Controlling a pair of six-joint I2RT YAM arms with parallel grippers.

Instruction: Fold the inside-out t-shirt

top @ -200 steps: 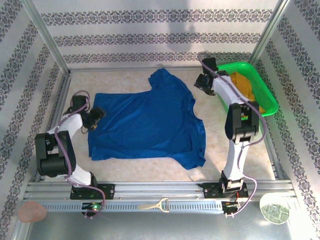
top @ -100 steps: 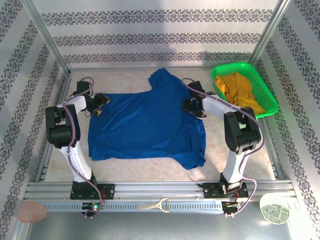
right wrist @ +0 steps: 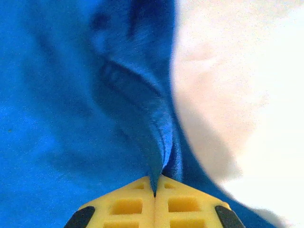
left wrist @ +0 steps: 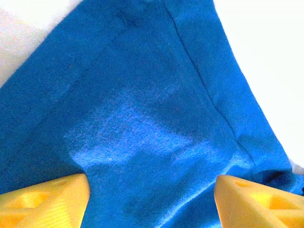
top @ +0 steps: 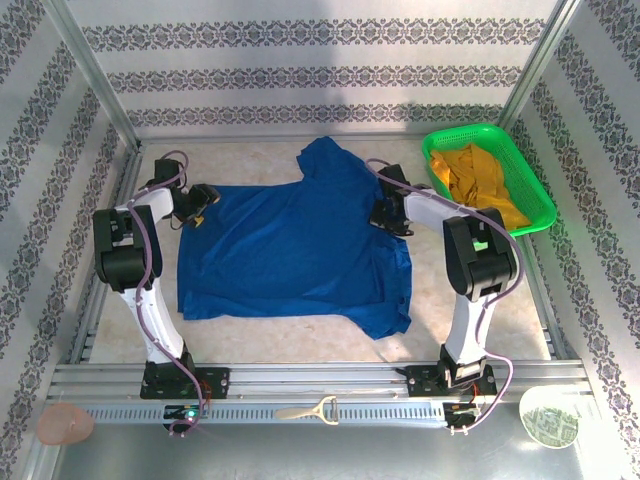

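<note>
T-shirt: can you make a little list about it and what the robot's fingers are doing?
t-shirt: blue, spread on the table, no print showing
left fingers: open, over the shirt's far-left corner
right fingers: shut, pinching the shirt's right edge
basket: green, far right, apart from the shirt
in basket: yellow cloth
folded: not yet

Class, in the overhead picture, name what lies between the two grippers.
The blue t-shirt lies spread on the table between the left gripper and the right gripper, seen in the top view.
</note>
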